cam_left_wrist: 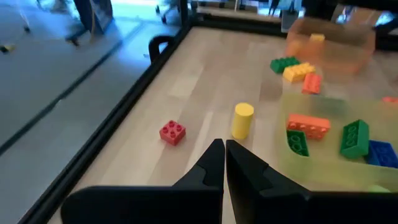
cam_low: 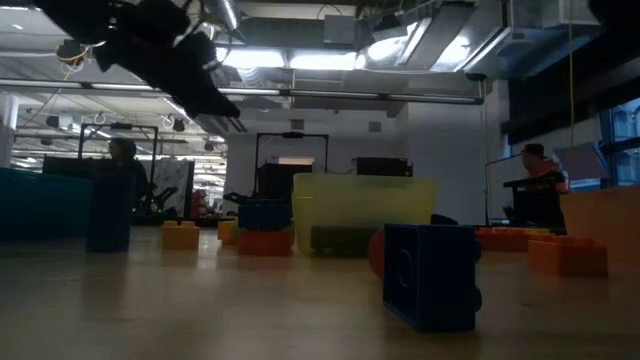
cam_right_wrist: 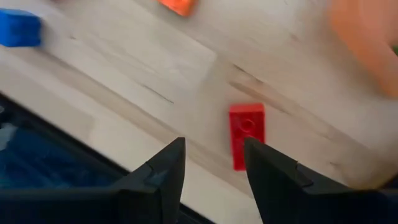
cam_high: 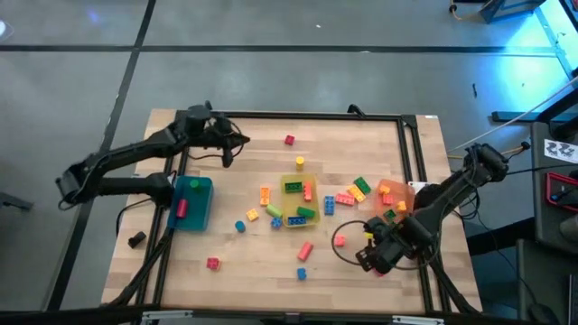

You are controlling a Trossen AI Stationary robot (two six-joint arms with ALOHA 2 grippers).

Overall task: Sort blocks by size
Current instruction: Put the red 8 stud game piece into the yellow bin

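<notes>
From above, the wooden table [cam_high: 271, 162] carried the blocks [cam_high: 302, 217] scattered mostly around the yellow bin [cam_high: 299, 200] at its middle, with several inside that bin. A blue bin [cam_high: 191, 203] lay to the yellow bin's left and an orange bin [cam_high: 396, 195] to its right. A single red block [cam_high: 289, 140] sat well beyond the yellow bin toward the far edge. The left gripper [cam_high: 228, 144] hung near the far edge, left of that red block, its arm stretched in from the table's left side. The right gripper [cam_high: 372, 257] sat low near the near right corner, below the orange bin, its arm folded back toward the right rim.

The low view, level with the tabletop, showed what the top view could not: the yellow bin [cam_low: 364, 212] standing as a translucent wall, a dark blue block [cam_low: 432, 275] close in front of it, and one arm raised high at upper left. People stood in the room behind.

The left wrist view showed its fingers [cam_left_wrist: 208, 171] pressed together, clenched on nothing, with a red block [cam_left_wrist: 172, 132] and an upright yellow cylinder [cam_left_wrist: 242, 120] beyond them beside the yellow bin.

The right wrist view showed its fingers [cam_right_wrist: 163, 171] parted with bare wood between them, grasping nothing; a red bar [cam_right_wrist: 247, 134] lay flat just beyond them
</notes>
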